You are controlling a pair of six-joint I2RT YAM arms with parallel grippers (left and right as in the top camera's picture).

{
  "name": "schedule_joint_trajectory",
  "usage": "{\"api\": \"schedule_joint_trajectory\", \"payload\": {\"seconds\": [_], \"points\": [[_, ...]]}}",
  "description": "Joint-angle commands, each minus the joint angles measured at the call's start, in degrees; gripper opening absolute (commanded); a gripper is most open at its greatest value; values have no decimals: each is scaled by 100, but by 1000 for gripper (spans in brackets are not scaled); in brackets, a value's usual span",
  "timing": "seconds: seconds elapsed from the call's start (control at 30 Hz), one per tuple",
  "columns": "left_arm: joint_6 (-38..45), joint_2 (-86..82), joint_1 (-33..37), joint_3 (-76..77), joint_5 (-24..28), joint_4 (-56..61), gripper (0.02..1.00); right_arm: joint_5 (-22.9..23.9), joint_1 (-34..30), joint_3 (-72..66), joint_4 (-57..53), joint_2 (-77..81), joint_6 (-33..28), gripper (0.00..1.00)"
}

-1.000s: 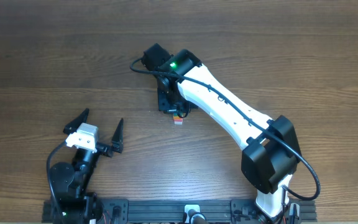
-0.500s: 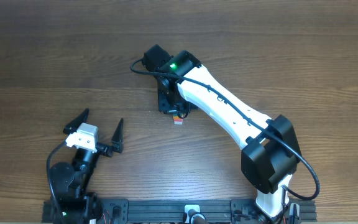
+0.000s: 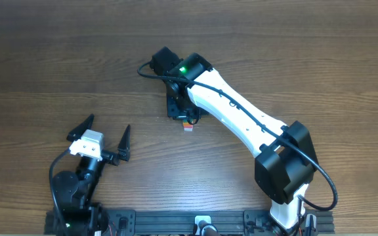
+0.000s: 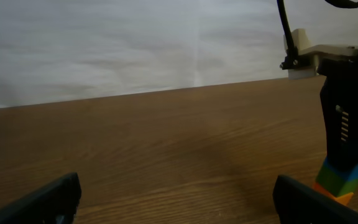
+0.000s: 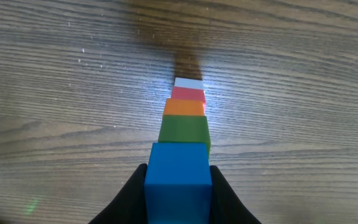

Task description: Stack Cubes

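A tower of cubes stands on the wooden table (image 3: 294,72) near its middle. Seen from the right wrist view, the cubes run from a blue cube (image 5: 179,163) on top through a green cube (image 5: 184,131), an orange cube (image 5: 184,107) and a red cube (image 5: 188,94) to a white cube (image 5: 189,83) at the base. My right gripper (image 5: 178,190) is shut on the blue cube, one finger against each side. In the top view the right gripper (image 3: 183,109) covers most of the tower (image 3: 188,126). My left gripper (image 3: 108,125) stands open near the front left, holding nothing.
In the left wrist view the tower (image 4: 342,178) shows at the far right beneath the right arm's dark gripper body (image 4: 350,106), well away from my open left fingers (image 4: 48,198). Bare wood lies all around, with a white wall behind the table's far edge.
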Motion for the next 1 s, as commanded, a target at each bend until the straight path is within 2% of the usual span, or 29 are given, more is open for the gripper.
{"api": "schedule_joint_trajectory", "payload": {"seconds": [0.03, 0.2, 0.33, 0.4, 0.47, 0.5, 0.57, 0.6, 0.63, 0.87, 0.97, 1.0], "points": [[76, -28, 35, -39, 55, 15, 1000, 190, -33, -48, 13, -177, 39, 14], [76, -28, 35, -39, 57, 15, 998, 190, -31, -66, 13, -177, 39, 47], [76, -31, 35, -39, 57, 15, 1000, 190, -31, -66, 15, -177, 39, 134], [76, -31, 35, -39, 57, 15, 1000, 190, -31, -66, 15, -177, 39, 259], [76, -28, 35, -39, 55, 15, 1000, 190, -31, -66, 15, -177, 39, 314], [76, -31, 35, -39, 57, 15, 1000, 190, -31, -66, 17, -177, 39, 397], [76, -28, 35, -39, 55, 15, 1000, 190, -31, -66, 17, -177, 39, 437], [76, -31, 35, -39, 55, 15, 1000, 190, -31, -66, 17, -177, 39, 492], [76, -28, 35, -39, 55, 15, 1000, 190, -31, -66, 20, -177, 39, 595], [76, -28, 35, -39, 55, 15, 1000, 188, -31, -66, 55, -177, 37, 814], [76, -31, 35, -39, 57, 15, 998, 190, -42, -66, 101, -177, 11, 993], [76, -31, 35, -39, 57, 15, 998, 203, -74, -66, 146, -177, -20, 993]]}}
